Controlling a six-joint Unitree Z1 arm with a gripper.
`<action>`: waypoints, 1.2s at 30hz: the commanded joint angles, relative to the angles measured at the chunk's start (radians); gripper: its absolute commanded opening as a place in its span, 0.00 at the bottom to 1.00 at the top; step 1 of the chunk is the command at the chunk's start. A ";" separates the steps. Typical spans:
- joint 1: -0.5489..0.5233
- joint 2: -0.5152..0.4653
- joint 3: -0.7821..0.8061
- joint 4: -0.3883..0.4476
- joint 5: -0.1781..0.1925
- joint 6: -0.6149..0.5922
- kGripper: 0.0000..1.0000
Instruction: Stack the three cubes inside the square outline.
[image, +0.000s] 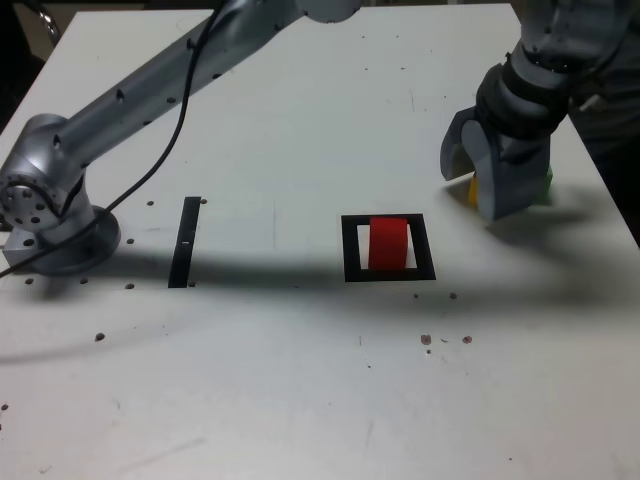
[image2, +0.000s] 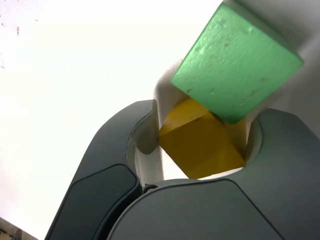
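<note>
Table (image: 300, 400) w/ square outline (image: 349, 250) as ref: red cube (image: 388, 243) already inside it, so base is set. We've got gripper (image: 478, 180) well to its right in the exterior view, jaws around yellow cube (image2: 200, 145); can't tell if clamped yet. Green cube (image2: 235, 65) touches yellow, likely crowding the grab.

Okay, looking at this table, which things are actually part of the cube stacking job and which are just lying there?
Part of the job:
- red cube, already inside the square outline
- yellow cube, between the fingers of the gripper
- green cube, right next to the yellow one

Just lying there:
- straight black strip, toward the exterior view's left
- small dark specks on the table
</note>
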 joint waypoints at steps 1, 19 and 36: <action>-0.002 -0.003 0.010 0.011 -0.001 -0.003 0.30; -0.034 -0.156 0.136 0.016 0.003 -0.061 0.29; -0.096 -0.450 0.453 0.030 -0.068 -0.393 0.29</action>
